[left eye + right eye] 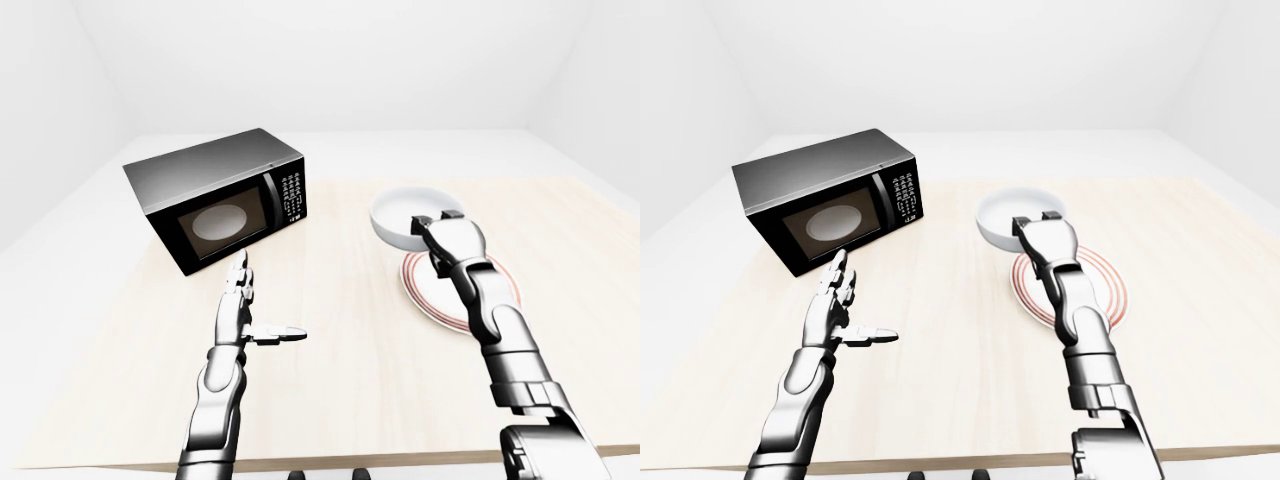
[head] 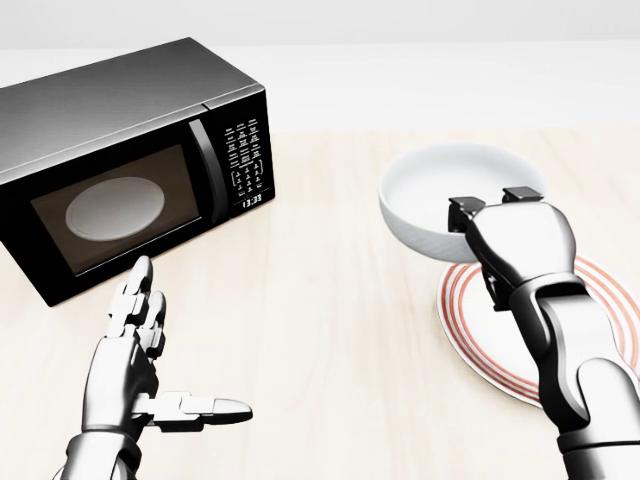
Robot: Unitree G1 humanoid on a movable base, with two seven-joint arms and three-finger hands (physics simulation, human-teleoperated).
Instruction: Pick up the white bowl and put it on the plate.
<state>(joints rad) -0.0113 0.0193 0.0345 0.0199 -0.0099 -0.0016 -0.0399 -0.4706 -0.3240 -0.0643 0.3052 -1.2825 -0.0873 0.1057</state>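
Microwave (image 2: pixel 130 160) far left on pale wood table (image 2: pixel 330 330); right hand (image 2: pixel 495 225) holding bowl (image 2: pixel 455 195) rim over plate (image 2: pixel 600 300); left hand (image 2: pixel 140 360) spread wide.

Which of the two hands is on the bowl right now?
The right hand, fingers hooked over the white bowl's rim. The left hand is open beside the microwave.

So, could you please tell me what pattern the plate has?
The plate is white with concentric red rings near its rim, clearest in the head view.
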